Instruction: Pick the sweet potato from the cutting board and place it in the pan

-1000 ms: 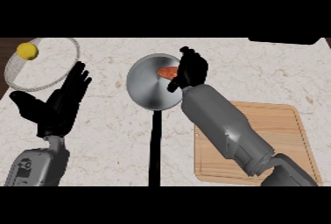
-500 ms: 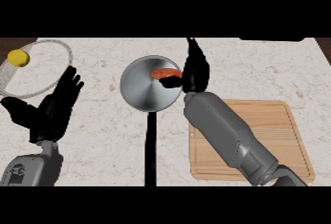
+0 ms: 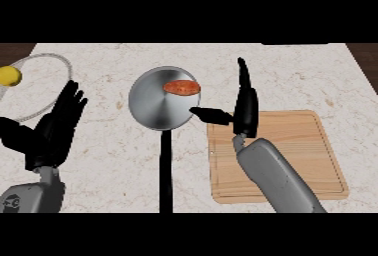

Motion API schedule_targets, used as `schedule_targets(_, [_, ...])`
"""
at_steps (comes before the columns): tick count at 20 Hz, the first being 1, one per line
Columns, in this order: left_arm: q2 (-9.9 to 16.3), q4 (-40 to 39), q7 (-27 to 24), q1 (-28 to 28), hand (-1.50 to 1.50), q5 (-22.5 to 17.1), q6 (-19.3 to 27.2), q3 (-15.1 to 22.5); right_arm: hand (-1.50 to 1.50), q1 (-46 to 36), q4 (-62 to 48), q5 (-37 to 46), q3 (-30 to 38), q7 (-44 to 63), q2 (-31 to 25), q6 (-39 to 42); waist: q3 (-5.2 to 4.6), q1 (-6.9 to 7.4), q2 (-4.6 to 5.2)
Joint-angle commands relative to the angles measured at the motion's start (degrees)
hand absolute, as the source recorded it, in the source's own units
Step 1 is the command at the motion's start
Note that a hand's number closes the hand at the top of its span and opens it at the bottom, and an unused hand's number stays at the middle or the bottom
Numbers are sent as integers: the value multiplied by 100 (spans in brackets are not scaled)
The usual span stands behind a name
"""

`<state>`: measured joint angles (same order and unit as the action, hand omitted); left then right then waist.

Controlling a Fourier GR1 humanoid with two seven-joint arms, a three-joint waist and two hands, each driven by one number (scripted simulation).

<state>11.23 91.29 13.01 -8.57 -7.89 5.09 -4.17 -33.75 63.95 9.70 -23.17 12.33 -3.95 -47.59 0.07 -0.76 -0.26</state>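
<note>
The sweet potato (image 3: 181, 87) sits inside the pan (image 3: 156, 107), up in the pan's upper right part, just above the middle of the frame. It lies flat with its long axis running nearly left to right across the picture, ends pointing to the frame's sides. The right hand (image 3: 244, 107) stands just beside the pan's right rim, fingers straight and pointing toward the top of the frame, thumb stretched left to the rim, holding nothing. So the placing step looks done, and my call is that the next move is only a clean pull-back of that hand toward the lower right, over the cutting board (image 3: 295, 165), without nudging the pan or its long black handle (image 3: 165, 170). The left hand (image 3: 53, 132) rests open at the left edge, fingers up.
</note>
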Motion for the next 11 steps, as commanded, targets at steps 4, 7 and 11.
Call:
schedule_targets(4, [20, -378, -141, -163, 0, 44, -32, -139, -150, 1998, 2522, -139, -376, -186, -773, 571, -10, -64, -3])
schedule_targets(7, [3, -379, -159, -231, 0, -20, -158, -223, -150, 2218, 2533, 114, -139, -408, -658, 667, -8, 51, 22])
schedule_targets(11, [-117, 110, 198, -98, 0, 206, 23, -13, -150, 2797, 2764, 347, -184, -488, -691, 820, -7, 60, 21])
